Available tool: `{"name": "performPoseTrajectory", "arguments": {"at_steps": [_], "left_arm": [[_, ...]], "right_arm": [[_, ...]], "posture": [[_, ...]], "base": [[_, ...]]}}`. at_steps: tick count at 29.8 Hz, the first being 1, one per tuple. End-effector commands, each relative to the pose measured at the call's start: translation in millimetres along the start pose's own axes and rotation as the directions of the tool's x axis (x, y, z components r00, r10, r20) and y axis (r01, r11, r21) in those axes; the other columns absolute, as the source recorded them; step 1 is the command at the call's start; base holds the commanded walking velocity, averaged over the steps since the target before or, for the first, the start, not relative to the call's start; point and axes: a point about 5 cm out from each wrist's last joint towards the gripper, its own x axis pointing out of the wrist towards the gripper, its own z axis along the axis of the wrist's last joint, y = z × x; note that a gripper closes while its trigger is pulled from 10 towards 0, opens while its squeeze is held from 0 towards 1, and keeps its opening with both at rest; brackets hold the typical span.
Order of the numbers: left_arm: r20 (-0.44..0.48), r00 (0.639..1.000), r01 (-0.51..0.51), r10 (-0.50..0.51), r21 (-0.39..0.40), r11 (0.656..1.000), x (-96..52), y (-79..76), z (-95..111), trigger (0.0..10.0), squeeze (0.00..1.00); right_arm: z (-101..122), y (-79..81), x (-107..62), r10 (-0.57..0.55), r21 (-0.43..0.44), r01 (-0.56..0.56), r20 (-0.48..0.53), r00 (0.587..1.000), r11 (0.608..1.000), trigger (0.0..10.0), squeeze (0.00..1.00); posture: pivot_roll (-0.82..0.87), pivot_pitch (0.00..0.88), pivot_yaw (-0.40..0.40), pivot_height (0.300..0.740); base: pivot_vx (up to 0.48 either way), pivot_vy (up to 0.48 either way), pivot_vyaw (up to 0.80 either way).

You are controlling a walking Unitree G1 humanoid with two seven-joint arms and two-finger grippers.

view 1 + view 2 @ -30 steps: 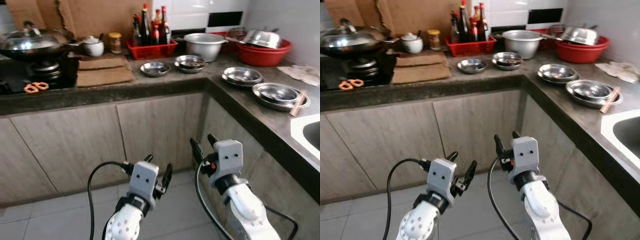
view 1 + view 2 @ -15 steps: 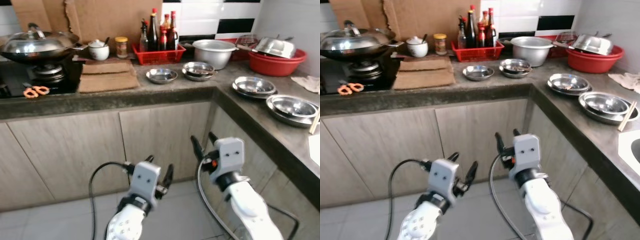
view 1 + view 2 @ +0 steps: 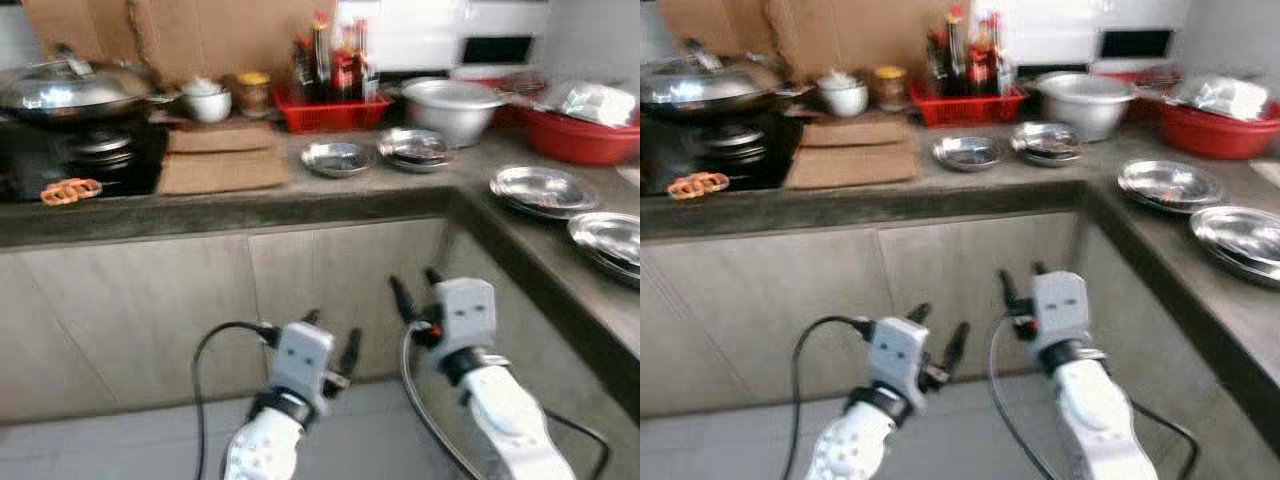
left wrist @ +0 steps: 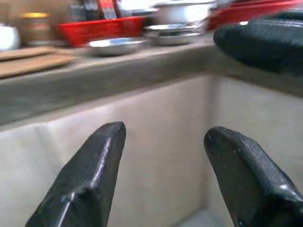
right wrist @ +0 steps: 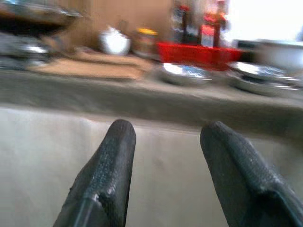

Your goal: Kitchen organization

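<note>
Several steel dishes lie on the dark L-shaped counter (image 3: 250, 205): a small one (image 3: 338, 157), a stacked pair (image 3: 414, 147), and larger plates (image 3: 543, 187) on the right arm of the counter. A steel pot (image 3: 455, 103) and a red basin (image 3: 585, 135) holding steel bowls stand at the back. My left gripper (image 3: 331, 337) and right gripper (image 3: 412, 287) are both open and hold nothing. They hang below counter height in front of the wooden cabinet doors (image 3: 330, 280). The picture is blurred.
A lidded wok (image 3: 75, 90) sits on the black stove (image 3: 80, 155) at the left, with orange scissors (image 3: 68, 190) near its front. Brown boards (image 3: 225, 155), a white pot (image 3: 208, 100), a jar (image 3: 254, 92) and a red tray of bottles (image 3: 335, 85) line the back.
The whole picture has shifted and blurred, so the camera has moved, turning a little left. Both grippers stay open in the same pose before the cabinets.
</note>
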Motion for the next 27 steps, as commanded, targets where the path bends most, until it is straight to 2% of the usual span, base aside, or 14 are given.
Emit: {"name": "performPoseTrajectory", "arguments": {"at_steps": [1,27], "left_arm": [[-0.004,1.0,-0.018,0.018,0.01,1.0,-1.3,4.2,0.1,10.0,0.0],[-0.001,1.0,-0.021,0.021,0.008,1.0,0.0,5.2,1.0,10.0,0.0]], "right_arm": [[3.6,3.1,2.1,0.006,0.012,-0.006,0.016,1.0,1.0,10.0,0.0],[6.5,3.3,7.2,0.007,0.012,-0.008,0.031,0.999,1.0,10.0,0.0]], "posture": [[0.1,0.0,-0.049,0.74],[0.1,0.0,-0.05,0.74]], "base": [[0.334,0.0,0.0],[0.341,0.0,0.0]]}}
